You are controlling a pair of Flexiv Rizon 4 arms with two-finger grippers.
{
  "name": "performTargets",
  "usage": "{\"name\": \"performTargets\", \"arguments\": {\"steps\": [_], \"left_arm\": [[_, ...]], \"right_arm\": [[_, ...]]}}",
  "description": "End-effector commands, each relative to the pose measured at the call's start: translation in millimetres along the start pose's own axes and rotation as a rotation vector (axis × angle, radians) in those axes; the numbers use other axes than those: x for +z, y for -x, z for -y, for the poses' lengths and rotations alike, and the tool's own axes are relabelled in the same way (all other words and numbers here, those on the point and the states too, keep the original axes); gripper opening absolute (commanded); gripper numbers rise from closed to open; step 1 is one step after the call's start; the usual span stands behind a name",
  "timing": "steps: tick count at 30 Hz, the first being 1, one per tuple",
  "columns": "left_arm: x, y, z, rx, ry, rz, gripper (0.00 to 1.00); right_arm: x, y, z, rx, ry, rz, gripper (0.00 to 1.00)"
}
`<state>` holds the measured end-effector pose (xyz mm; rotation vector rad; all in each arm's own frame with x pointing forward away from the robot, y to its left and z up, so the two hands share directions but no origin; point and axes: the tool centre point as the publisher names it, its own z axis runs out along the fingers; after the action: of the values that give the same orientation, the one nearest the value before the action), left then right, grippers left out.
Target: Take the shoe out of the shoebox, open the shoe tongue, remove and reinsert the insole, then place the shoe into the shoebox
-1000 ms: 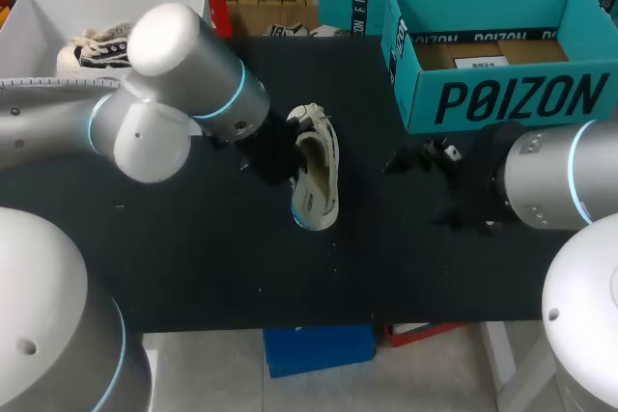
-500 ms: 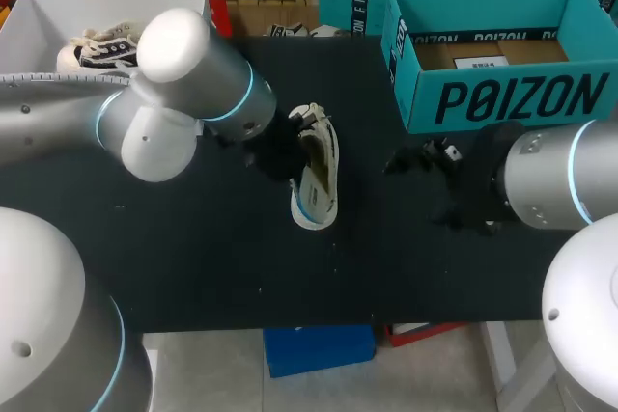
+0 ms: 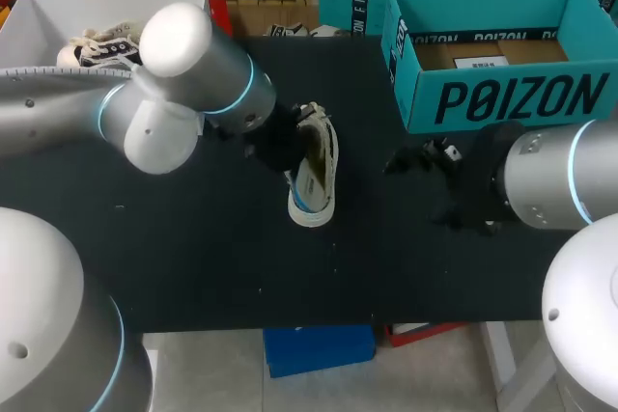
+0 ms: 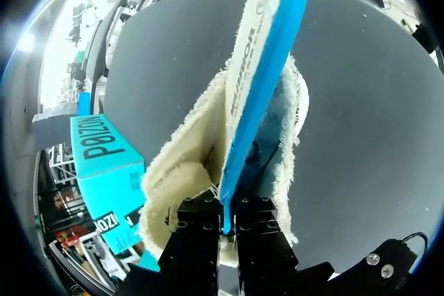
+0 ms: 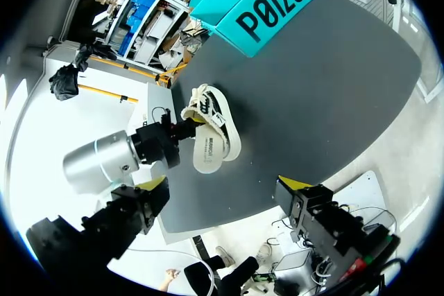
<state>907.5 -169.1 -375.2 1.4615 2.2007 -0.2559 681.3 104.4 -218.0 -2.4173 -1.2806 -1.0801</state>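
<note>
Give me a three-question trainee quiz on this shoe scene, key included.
1. True or false: the shoe lies inside the teal shoebox.
2. What is the left tool shut on? A) the insole B) a shoelace C) a shoebox lid
3. Fill in: the right tool is ___ (open or shut).
Key: 1 false; 2 A; 3 open.

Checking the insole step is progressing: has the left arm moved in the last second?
Yes. The left arm has shifted right, toward the teal shoebox, holding the insole.
</note>
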Motion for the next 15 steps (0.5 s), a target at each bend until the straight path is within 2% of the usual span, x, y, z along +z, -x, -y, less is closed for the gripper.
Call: {"name": "performTargets", "arguments": {"steps": [1,10,11,12,13,15], "left_arm": [[7.0,-0.2,-6.3,-0.001,0.003,0.001,0.00],[10.8,-2.2,-10.3,-0.015,0.016,0.012,0.00],[9.9,-0.3,-8.9,-0.014,0.015,0.018,0.11],[9.0,1.3,-7.7,-0.014,0.009,0.027,0.55],[7.8,3.2,-6.2,-0.014,0.004,0.032,0.79],[4.7,6.6,-4.0,-0.011,-0.002,0.048,0.85]], "right_arm": [[3.8,-0.5,4.7,0.005,0.031,-0.001,1.00],[3.8,-0.5,4.7,0.005,0.031,-0.001,1.00],[3.8,-0.5,4.7,0.005,0.031,-0.001,1.00],[3.8,-0.5,4.7,0.005,0.031,-0.001,1.00],[3.8,-0.5,4.7,0.005,0.031,-0.001,1.00],[3.8,-0.5,4.7,0.005,0.031,-0.001,1.00]]}}
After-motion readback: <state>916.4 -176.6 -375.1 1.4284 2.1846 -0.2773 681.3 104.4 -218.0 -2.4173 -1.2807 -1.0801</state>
